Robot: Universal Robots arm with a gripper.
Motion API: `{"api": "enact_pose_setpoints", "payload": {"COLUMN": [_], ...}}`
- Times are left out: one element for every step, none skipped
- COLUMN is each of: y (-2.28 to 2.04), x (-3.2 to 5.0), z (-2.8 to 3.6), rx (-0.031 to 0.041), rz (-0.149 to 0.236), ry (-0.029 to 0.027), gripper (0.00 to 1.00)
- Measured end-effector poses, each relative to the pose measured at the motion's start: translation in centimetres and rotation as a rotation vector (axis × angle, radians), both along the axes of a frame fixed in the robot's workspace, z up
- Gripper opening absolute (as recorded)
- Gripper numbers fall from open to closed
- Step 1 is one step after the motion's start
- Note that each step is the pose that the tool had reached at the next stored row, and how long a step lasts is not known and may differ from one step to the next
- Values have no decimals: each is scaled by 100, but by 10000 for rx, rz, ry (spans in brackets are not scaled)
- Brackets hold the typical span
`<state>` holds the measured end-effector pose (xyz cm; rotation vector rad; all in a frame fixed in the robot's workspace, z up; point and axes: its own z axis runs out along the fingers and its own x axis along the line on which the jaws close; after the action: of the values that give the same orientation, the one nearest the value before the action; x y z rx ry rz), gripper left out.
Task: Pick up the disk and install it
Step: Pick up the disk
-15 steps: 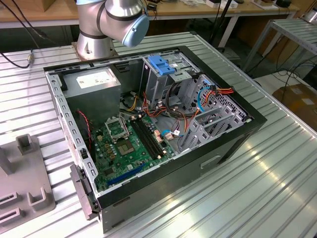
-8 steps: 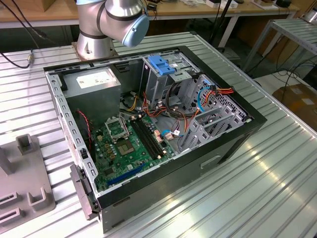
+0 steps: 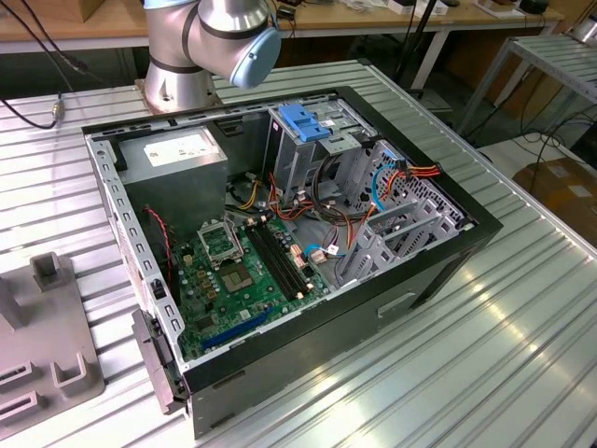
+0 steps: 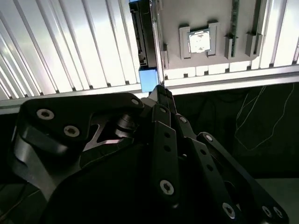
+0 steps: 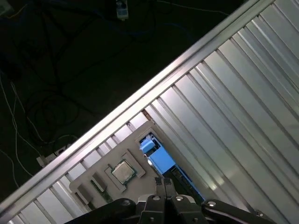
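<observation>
The disk stands on edge at the side of a grey holder plate, its blue carrier rail facing the cameras. In the second wrist view the disk shows as a thin dark slab with a blue end beside the holder plate. My gripper hangs above it with its black fingertips pressed together and nothing between them. In the second wrist view the gripper tips sit just short of the disk's blue end; I cannot tell whether they touch it.
An open computer case lies on the ribbed metal table, with a blue-handled drive cage, a grey power-supply box and a motherboard. A processor chip rests on the holder plate. The table edge runs close by, dark floor beyond.
</observation>
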<state>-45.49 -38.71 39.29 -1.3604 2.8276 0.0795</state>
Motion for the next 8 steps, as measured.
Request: {"api": "enact_pose_setpoints", "payload": {"y": [0, 0, 0, 0, 0, 0, 0, 0], "x": [0, 0, 0, 0, 0, 0, 0, 0], "z": [0, 0, 0, 0, -1, -1, -1, -1], "rx": [0, 0, 0, 0, 0, 0, 1, 0], "rz": [113, 280, 559, 743, 876, 1035, 1161, 1328], "ry": [-1, 0, 0, 0, 0, 0, -1, 0], "gripper": [10, 10, 10, 10, 10, 10, 10, 10]}}
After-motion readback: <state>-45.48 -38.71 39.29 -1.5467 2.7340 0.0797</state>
